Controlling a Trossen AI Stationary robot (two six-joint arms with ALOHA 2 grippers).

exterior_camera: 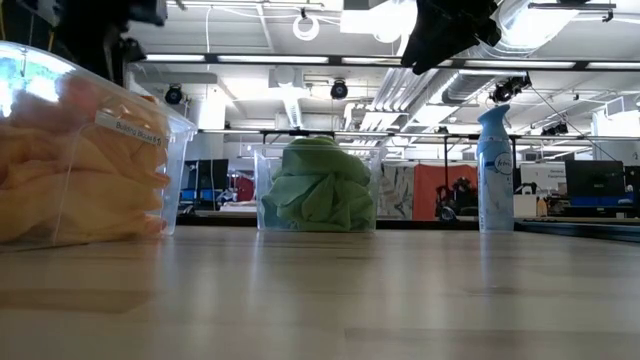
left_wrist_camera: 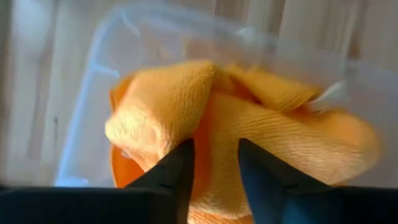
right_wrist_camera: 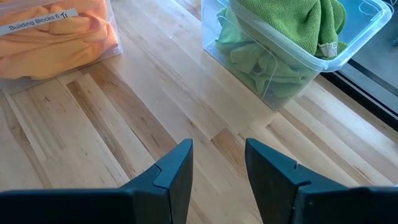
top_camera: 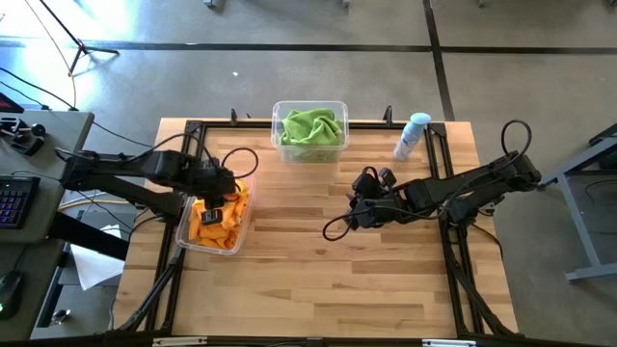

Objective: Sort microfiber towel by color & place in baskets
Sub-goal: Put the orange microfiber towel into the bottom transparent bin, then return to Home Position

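Note:
Orange-yellow cloths (top_camera: 220,224) fill a clear bin (top_camera: 183,229) at the table's left. They also show in the left wrist view as orange-yellow cloths (left_wrist_camera: 249,118) and in the low view as orange-yellow cloths (exterior_camera: 70,170). Lime green cloths (top_camera: 310,127) are heaped in a second clear bin (top_camera: 280,145) at the far edge, with a green cloth (right_wrist_camera: 292,25) rising a little above its rim. My left gripper (top_camera: 214,198) hovers open just above the orange pile, fingers (left_wrist_camera: 180,165) pointing down. My right gripper (right_wrist_camera: 217,152) is open over bare table near the centre (top_camera: 357,210), holding nothing.
A pale blue-capped spray bottle (top_camera: 413,135) stands upright near the far right corner, right of the green bin. Bare wooden table (top_camera: 318,280) lies across the centre and near side. Dark frame rails (top_camera: 453,251) run along the table's left and right edges.

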